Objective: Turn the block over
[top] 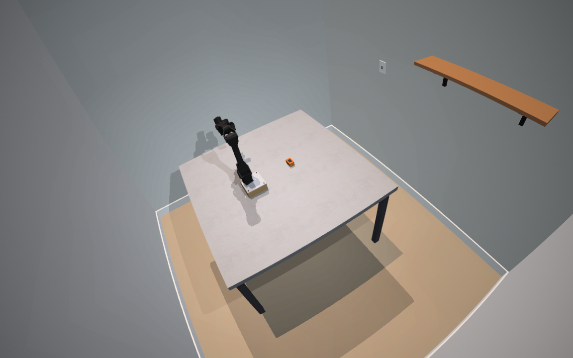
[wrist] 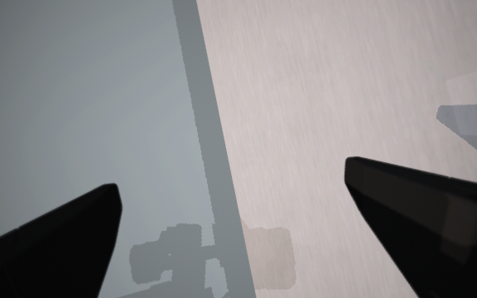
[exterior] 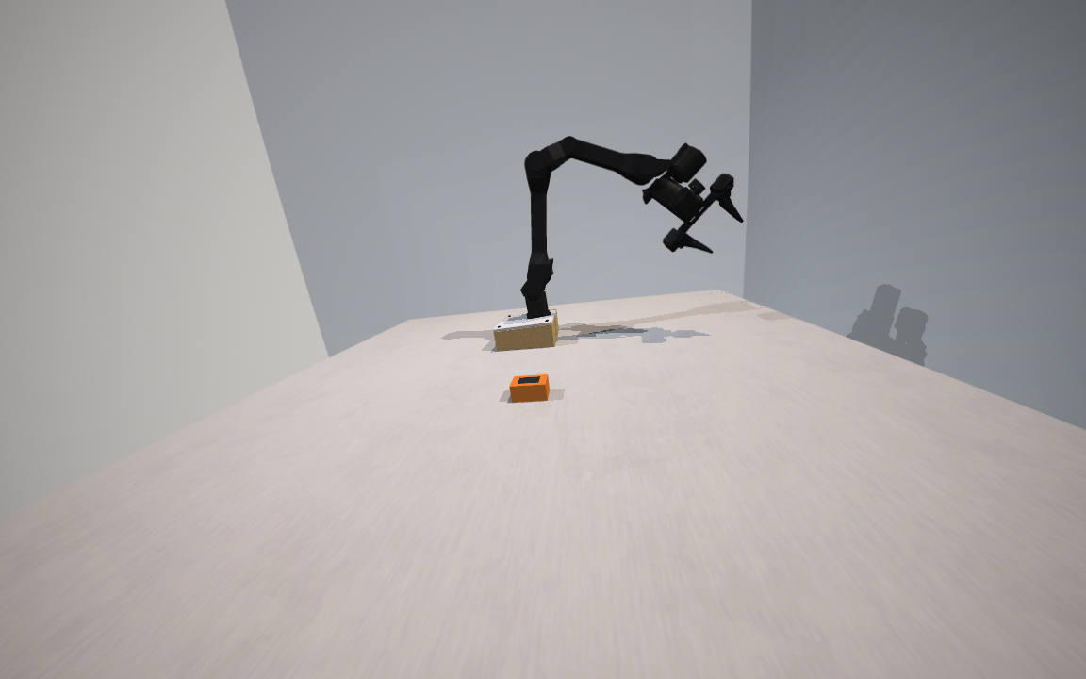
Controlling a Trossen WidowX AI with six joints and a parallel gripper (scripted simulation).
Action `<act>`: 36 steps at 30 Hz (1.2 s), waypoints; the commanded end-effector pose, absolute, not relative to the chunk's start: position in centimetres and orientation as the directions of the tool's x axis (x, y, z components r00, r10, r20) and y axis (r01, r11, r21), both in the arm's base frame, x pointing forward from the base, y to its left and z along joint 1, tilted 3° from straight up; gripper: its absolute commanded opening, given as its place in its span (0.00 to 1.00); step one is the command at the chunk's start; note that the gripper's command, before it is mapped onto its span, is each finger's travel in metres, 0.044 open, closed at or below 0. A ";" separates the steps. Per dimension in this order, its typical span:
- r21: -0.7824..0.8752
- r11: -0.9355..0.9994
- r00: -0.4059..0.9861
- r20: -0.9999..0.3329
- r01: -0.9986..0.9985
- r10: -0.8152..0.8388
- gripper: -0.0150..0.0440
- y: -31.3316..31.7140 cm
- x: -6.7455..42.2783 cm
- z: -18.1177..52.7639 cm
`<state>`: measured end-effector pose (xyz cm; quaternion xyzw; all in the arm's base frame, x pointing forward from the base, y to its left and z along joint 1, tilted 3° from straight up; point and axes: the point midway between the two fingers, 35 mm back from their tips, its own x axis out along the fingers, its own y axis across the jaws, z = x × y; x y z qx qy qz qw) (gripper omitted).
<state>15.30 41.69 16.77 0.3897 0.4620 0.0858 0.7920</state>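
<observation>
A pale table (top: 324, 209) on dark legs stands on a tan floor mat (top: 435, 285), with grey walls behind it. On one wall hang a brown shelf (top: 486, 89) and a small white wall plate (top: 382, 66).

The black arm (exterior: 536, 227) rises from a tan base (exterior: 526, 336) set on the table top, goes straight up, bends at the elbow and reaches out sideways, high above the surface. In the top view it leans over the table's far edge, toward the wall, and its shadow falls on both wall and table.

The claw (exterior: 709, 227) hangs at the end of the arm, tipped downward. Its two fingers stand wide apart, close to their full spread, with nothing between them and nothing touching them. The wrist view shows only the table edge, the wall and the claw's own shadow in the gap between the fingers.

The block (exterior: 528, 388) is small and orange, lying flat on the table with its dark marked face up. It rests well apart from the claw: off to the side of where the arm reaches, and far below the claw's height. In the exterior view it sits in front of the base, near it but not touching. It does not appear in the wrist view.
</observation>
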 end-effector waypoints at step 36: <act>-0.056 0.975 0.060 -0.996 0.215 -0.071 1.00 -1.9 36.9 7.7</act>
